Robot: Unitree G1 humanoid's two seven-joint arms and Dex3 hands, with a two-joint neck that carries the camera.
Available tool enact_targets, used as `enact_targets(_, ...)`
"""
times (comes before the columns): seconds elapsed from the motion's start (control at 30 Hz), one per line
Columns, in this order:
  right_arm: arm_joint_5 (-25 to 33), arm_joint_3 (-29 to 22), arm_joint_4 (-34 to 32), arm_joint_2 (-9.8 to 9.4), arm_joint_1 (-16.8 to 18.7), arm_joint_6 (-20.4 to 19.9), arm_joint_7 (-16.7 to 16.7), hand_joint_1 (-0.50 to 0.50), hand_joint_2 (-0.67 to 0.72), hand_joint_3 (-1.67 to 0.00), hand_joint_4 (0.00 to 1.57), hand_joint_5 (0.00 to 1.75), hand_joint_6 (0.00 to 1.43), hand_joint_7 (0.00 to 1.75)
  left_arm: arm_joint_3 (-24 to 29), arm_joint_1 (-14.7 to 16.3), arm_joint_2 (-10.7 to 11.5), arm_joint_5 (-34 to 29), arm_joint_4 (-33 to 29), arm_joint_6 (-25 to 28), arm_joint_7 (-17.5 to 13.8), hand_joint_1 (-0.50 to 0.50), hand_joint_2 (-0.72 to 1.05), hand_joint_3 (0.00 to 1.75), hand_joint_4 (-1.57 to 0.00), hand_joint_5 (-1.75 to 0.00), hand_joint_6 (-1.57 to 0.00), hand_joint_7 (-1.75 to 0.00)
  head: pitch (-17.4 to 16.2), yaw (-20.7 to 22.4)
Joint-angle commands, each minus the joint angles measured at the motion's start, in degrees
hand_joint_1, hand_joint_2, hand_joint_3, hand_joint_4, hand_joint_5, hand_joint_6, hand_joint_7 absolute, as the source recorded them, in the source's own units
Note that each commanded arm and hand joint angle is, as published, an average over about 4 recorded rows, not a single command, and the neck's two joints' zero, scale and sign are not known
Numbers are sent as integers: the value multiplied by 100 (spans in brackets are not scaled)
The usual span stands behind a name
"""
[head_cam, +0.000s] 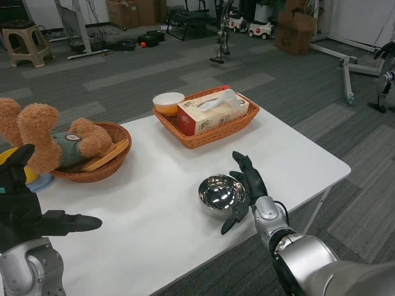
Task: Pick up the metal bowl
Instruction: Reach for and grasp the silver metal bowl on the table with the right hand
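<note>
From my feed the metal bowl sits upright on the white table, near the near-right edge, mouth facing up. It's round, so no long axis to call. Its right side is covered by my right hand, so that part of the rim is hidden from me.

Right hand is spread open and cupped against the bowl's right side, fingers above and below the rim. I can't tell whether it's actually gripping or just touching; the bowl looks like it's resting on the table.

Left hand is at the near-left corner, over the table edge, holding nothing. One finger points right, the rest are hard to make out, black on black.

Left of centre: a round wicker basket with a teddy bear lying in it, cut partly by my left hand. Something yellow and blue behind the hand, mostly hidden, can't identify.

Far side: an oblong wicker basket holding a tissue box and a small white bowl
</note>
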Motion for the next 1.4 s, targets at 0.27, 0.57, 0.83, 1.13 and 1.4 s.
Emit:
enact_targets(0.27, -33, 105, 114, 23, -130, 180, -55, -35, 23, -67, 0, 124, 0, 45, 4, 85, 25, -12, -14, 2, 11, -46, -61, 0, -112, -123, 0, -7, -3, 26)
enact_targets(0.57, -191, 160, 202, 30, -130, 200, -77, -25, -2, -119, 0, 155, 0, 58, 6, 96, 25, -12, -17, 2, 11, -46, -64, 0, -112, -123, 0, -7, -23, 26)
enact_targets(0.83, -312, 241, 252, 23, -130, 200, -68, -20, -16, -135, 0, 165, 0, 63, 4, 114, 25, -12, -28, 2, 11, -46, -64, 0, -112, -123, 0, -7, -52, 50)
enact_targets(1.13, -404, 338, 252, -7, -121, 200, -59, -19, -22, -143, 0, 175, 0, 66, 13, 118, 25, -12, -28, 2, 11, -46, -64, 0, -112, -123, 0, -7, -81, 82)
enact_targets(1.4, -479, 355, 257, -25, -121, 200, -59, -2, -29, -143, 10, 170, 0, 91, 13, 120, 25, -12, -28, -2, 11, -46, -64, 0, -112, -123, 0, -7, -106, 95)
